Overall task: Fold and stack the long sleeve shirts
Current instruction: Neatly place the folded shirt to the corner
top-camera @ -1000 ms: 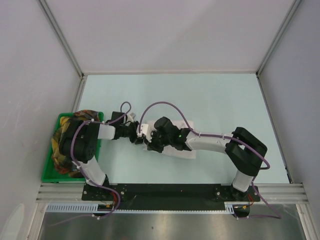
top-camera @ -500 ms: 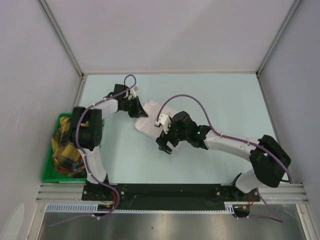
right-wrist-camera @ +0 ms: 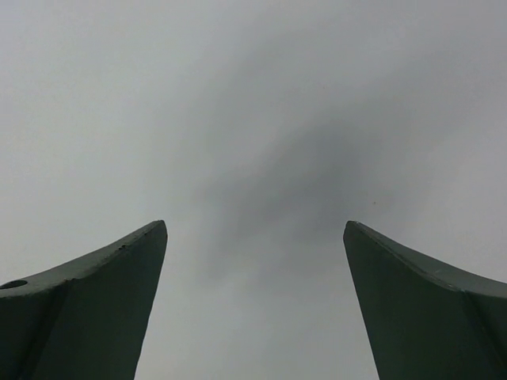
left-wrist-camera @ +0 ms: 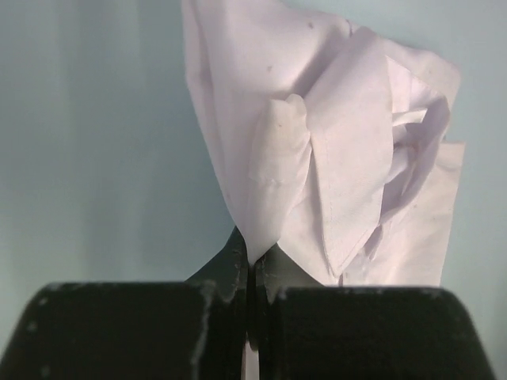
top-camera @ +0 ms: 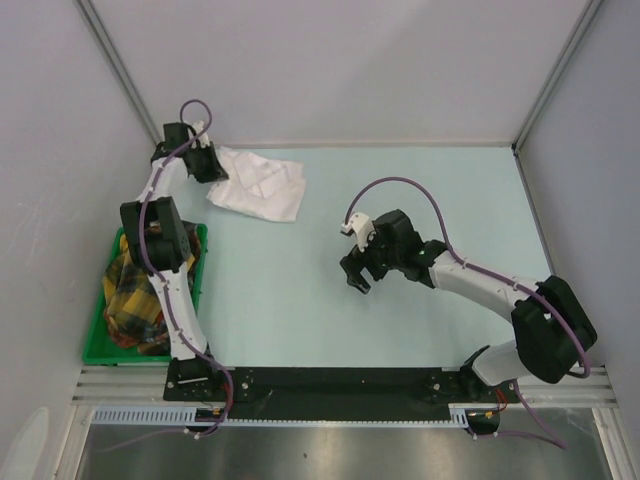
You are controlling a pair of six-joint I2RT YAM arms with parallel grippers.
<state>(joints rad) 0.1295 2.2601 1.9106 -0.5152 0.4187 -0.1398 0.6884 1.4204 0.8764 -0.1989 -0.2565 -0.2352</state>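
One white long sleeve shirt (top-camera: 262, 187) lies folded and crumpled at the table's far left, near the back wall. My left gripper (top-camera: 218, 170) is stretched out to that corner and is shut on the shirt's left edge. In the left wrist view the gripper (left-wrist-camera: 252, 247) pinches a fold of the white cloth (left-wrist-camera: 341, 150), which bunches up just beyond the jaws. My right gripper (top-camera: 356, 278) hovers over bare table at the middle, well apart from the shirt. Its fingers (right-wrist-camera: 103, 297) stand wide open around nothing, and the right gripper (right-wrist-camera: 255, 229) sees only the table.
A green bin (top-camera: 95, 338) sits at the left edge beside the left arm's base. It holds a bundle of multicoloured cloth (top-camera: 130, 298). Metal frame posts (top-camera: 122, 75) and grey walls close in the table at the back and sides.
My left arm pulled the folded shirt from the table's middle to the far left corner. The right gripper opened, let go of the shirt and drew back to the right.
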